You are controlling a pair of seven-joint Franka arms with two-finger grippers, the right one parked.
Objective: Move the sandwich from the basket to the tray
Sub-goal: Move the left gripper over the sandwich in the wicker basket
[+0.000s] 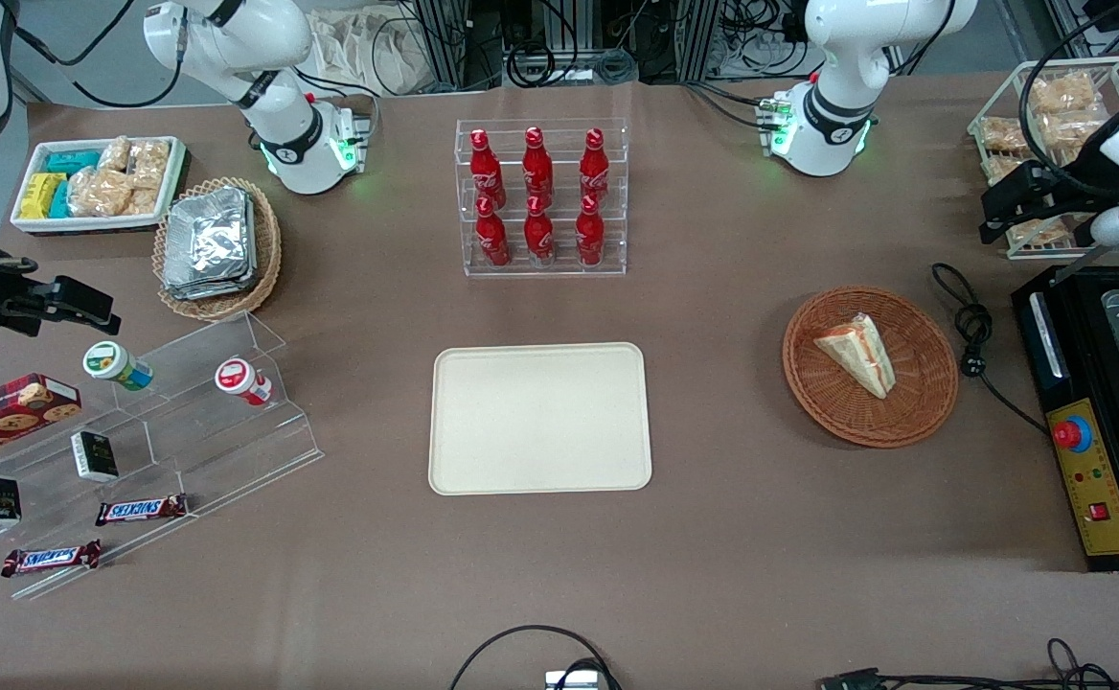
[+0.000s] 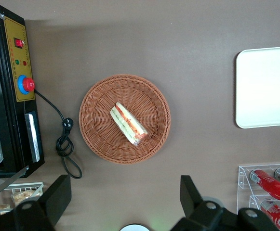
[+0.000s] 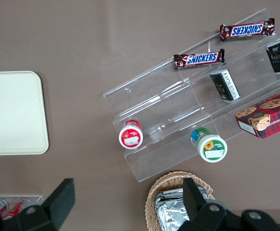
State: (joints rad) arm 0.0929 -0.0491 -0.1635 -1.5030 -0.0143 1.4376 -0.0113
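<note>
Brown worktop spreads beneath the raised left arm, whose end effector hangs high with fingers spread wide, holding nothing. Well below it, the sandwich lies in the wicker basket; the cream tray sits apart.

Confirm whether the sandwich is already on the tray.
No: the sandwich lies in the basket, the tray is bare, and the open tool hovers above.
</note>
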